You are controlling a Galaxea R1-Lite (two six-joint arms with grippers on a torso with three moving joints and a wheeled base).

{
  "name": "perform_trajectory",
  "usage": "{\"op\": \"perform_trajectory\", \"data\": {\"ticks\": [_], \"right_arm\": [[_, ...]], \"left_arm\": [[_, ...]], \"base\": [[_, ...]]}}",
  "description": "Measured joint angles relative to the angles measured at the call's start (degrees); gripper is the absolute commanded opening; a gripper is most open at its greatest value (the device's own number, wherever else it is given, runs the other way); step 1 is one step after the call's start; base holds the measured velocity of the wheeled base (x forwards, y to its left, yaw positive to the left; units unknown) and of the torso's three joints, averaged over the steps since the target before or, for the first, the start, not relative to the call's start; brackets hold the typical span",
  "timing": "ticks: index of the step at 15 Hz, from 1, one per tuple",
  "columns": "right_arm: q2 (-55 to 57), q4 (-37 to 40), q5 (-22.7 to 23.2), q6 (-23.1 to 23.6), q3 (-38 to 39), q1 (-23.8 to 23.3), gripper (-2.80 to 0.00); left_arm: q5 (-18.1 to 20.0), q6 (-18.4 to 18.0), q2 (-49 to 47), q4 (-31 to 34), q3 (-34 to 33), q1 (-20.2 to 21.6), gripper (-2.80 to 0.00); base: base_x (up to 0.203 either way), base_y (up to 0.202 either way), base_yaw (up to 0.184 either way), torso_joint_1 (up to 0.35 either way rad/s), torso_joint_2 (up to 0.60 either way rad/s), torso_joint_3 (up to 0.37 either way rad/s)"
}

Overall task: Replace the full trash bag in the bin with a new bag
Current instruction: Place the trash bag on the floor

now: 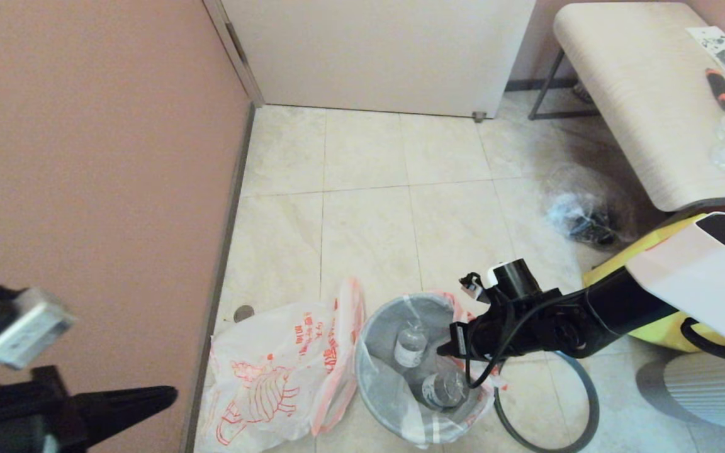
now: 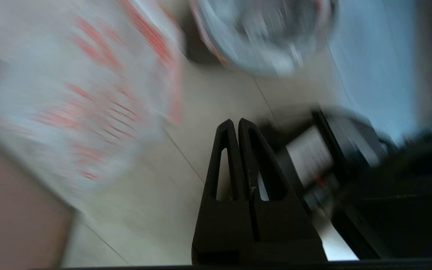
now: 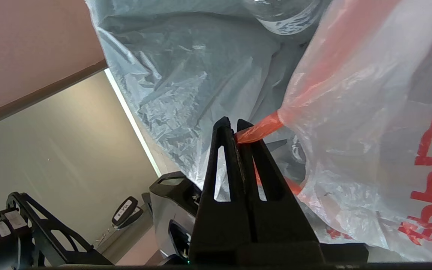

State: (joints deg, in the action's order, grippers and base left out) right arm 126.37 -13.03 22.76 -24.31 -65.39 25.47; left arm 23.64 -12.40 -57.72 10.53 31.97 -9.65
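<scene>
Clamped on the orange handle of the full bag [image 1: 425,371], my right gripper [image 1: 447,347] sits at the bin's [image 1: 369,377] rim nearest the yellow tote [image 1: 652,327], on the tiled floor [image 1: 369,220]. Bottles show inside. My left gripper [image 1: 164,396] hangs closed and empty by the wall; the new bag [image 1: 274,377] lies flat between it and the bin. The left wrist view is blurred, fingers [image 2: 225,157] pressed together. The right wrist view alone shows the handle [image 3: 257,129] pinched between my fingertips [image 3: 221,129].
</scene>
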Motion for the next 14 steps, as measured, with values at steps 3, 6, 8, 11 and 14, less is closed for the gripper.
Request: {"op": "perform_trajectory", "data": {"ticks": [3, 6, 8, 11, 14], "right_arm": [[0.1, -0.1, 0.1, 0.0, -0.3, -0.3, -2.8], [0.3, 0.0, 0.3, 0.1, -0.9, -0.4, -2.8], [0.6, 0.1, 0.3, 0.2, -1.4, -0.5, -2.8], [1.3, 0.2, 0.5, 0.1, -1.7, -0.5, -2.8], [1.3, 0.2, 0.5, 0.0, -1.8, -0.5, -2.8]], "left_arm": [[0.7, -0.1, -21.6, -5.1, 4.2, -5.6, -2.8], [0.8, 2.5, -40.8, -14.7, 9.1, -9.3, 0.0], [0.5, 4.0, -50.5, -21.1, 12.9, -11.4, 0.0], [0.4, 4.5, -60.9, -26.9, 18.7, -13.4, 0.0], [-1.4, 4.7, -68.1, -29.1, 24.7, -14.1, 0.0]], "base": [[0.0, 0.0, 0.0, 0.0, 0.0, 0.0], [0.0, 0.0, 0.0, 0.0, 0.0, 0.0], [0.0, 0.0, 0.0, 0.0, 0.0, 0.0], [0.0, 0.0, 0.0, 0.0, 0.0, 0.0], [0.0, 0.0, 0.0, 0.0, 0.0, 0.0]]}}
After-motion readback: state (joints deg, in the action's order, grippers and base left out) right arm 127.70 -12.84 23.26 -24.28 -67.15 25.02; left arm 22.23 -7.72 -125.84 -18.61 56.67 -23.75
